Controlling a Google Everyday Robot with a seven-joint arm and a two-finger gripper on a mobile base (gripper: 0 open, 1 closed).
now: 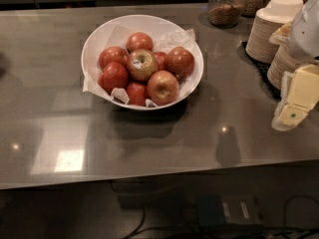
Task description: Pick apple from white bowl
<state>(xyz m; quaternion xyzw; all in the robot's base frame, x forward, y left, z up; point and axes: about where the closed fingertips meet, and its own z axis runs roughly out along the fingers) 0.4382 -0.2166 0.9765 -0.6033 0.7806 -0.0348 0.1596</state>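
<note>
The white bowl (pixel 94 39), wide, glossy and lined with crumpled white paper, stands on the grey counter left of centre. Several apples are piled in it. The apple (pixel 142 64) is the palest one, yellowish-brown with a small pale sticker by its stem, and it lies on top in the middle of the pile with deeper red apples around it. My gripper (pixel 298 99), with pale yellow finger pads, hangs at the right edge of the view, well to the right of the bowl and above the counter. It holds nothing that I can see.
Stacks of tan paper bowls (pixel 271 29) stand at the back right on a dark mat. Glass jars (pixel 227 5) of grain stand at the back. The counter's front edge (pixel 149 180) runs across the lower part, with cables on the floor below.
</note>
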